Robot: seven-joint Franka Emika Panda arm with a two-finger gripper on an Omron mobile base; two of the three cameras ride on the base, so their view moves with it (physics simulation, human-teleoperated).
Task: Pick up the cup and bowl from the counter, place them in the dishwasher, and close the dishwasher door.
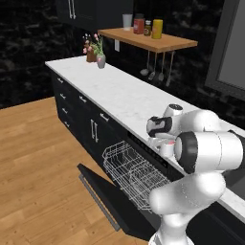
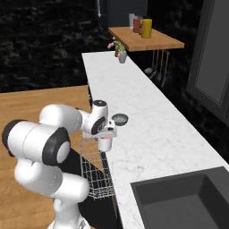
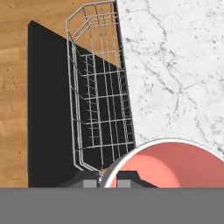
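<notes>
My gripper (image 2: 106,134) is shut on the white cup (image 2: 105,144), which hangs just off the counter's front edge, above the rack. In the hand view the cup's red inside (image 3: 170,168) sits at the bottom right, with its rim between the finger tips (image 3: 129,177). The grey speckled bowl (image 2: 120,118) rests on the white marble counter (image 2: 147,116), a little beyond the gripper. The dishwasher stands open: its white wire rack (image 1: 133,171) is pulled out over the lowered black door (image 1: 107,194). In the left base view the cup (image 1: 166,149) shows under the wrist.
A sink (image 2: 183,201) is sunk into the counter's near right end. A flower vase (image 1: 100,60) stands at the far end, under a wooden shelf (image 1: 153,40) with jars. Utensils (image 1: 155,69) hang below it. Wooden floor (image 1: 33,158) lies left of the door.
</notes>
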